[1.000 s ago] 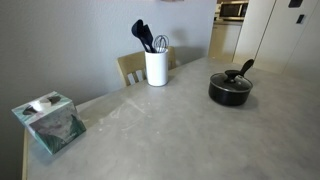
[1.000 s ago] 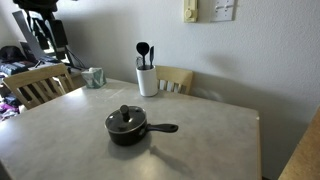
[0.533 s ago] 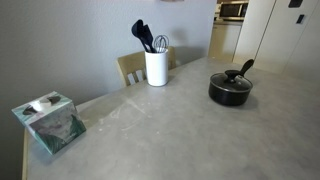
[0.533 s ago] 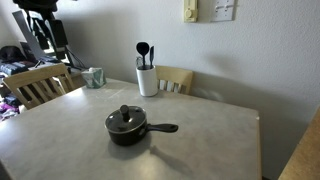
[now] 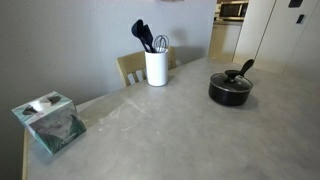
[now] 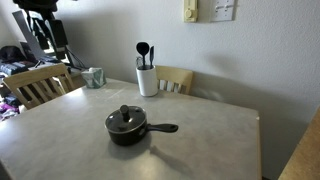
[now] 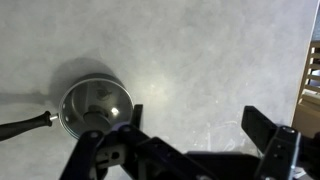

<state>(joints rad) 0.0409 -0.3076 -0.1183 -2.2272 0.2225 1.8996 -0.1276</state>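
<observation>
We are looking down through the wrist view at the pincer (image 7: 197, 125), which is hanging wide open above the grey tabletop (image 7: 200, 50), its two fingers standing well apart and gripping nothing. The lidded pot (image 7: 92, 108) is sitting upright on the tabletop just off to one side of the pincer, not touching it, with its dark handle (image 7: 24, 126) pointing away from the fingers. In an exterior view the pot is standing well apart from the white utensil holder (image 5: 156, 67) and the tissue box (image 5: 48, 122).
</observation>
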